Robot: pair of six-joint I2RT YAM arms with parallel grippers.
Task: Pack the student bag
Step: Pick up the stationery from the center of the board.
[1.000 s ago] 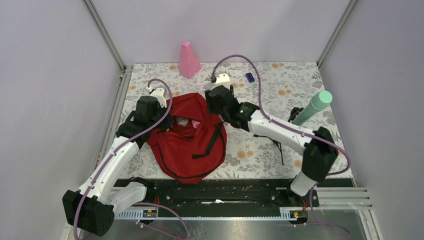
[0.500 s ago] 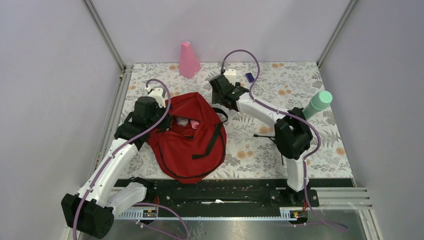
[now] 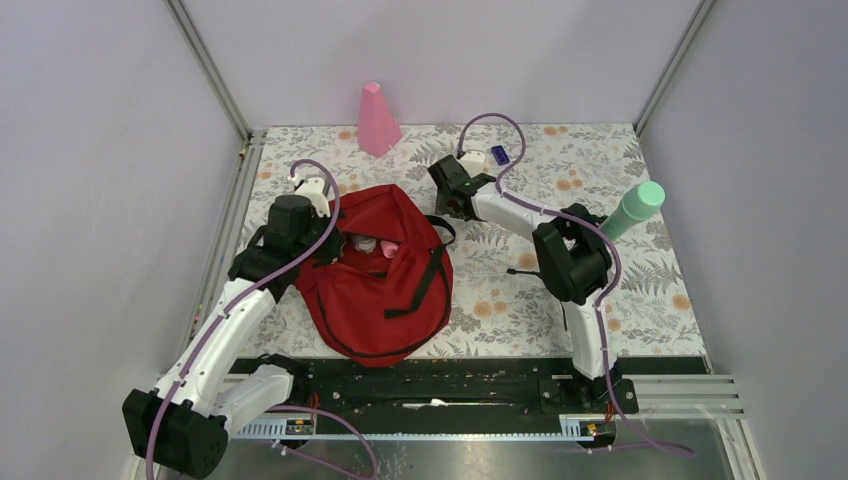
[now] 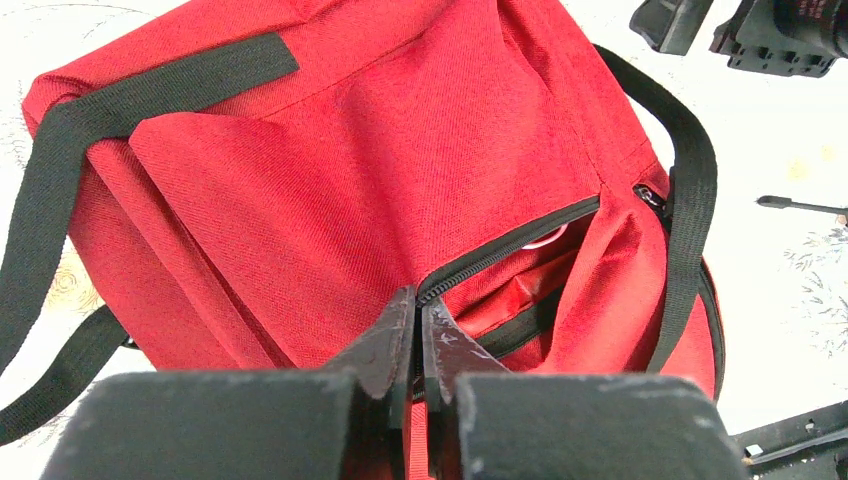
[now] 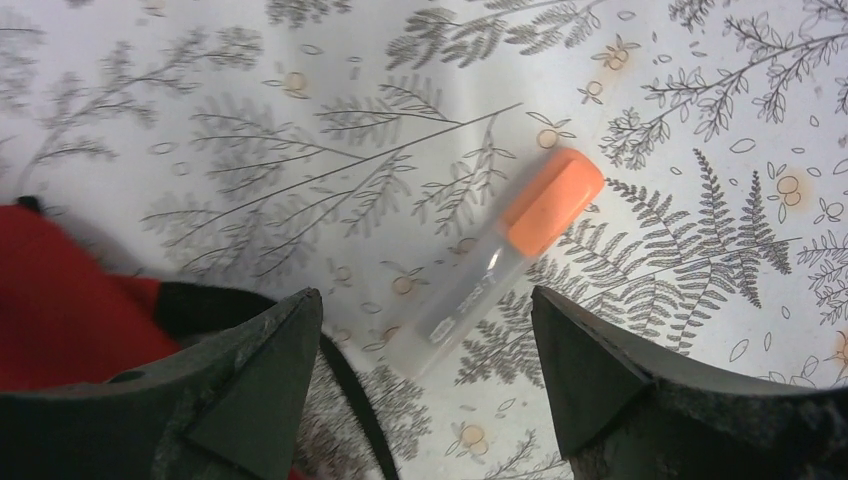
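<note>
**Left gripper** (image 4: 418, 312) has its fingers pinched together on the zipper edge of the student bag (image 4: 400, 170). They clamp the near end of the bag's part-open mouth, where the black zipper trim runs right up to the fingertips. The dark red bag lies slumped on the floral-patterned table (image 3: 500, 300) in front of the left arm, with black straps (image 4: 130, 90) draped over its top.

To the bag's right, the right gripper (image 5: 422, 300) hangs with its jaws spread wide, gripping nothing. Below it a clear tube with an orange cap (image 5: 500, 260) lies flat on the table, framed between the two fingers in the wrist view. A red corner of the bag shows at the lower left of that view, just beside one finger.

At the table's far edge stands a pink cone (image 3: 378, 120). A small blue object (image 3: 499, 154) lies near the right gripper, and a green bottle (image 3: 625, 220) stands towards the right side.
</note>
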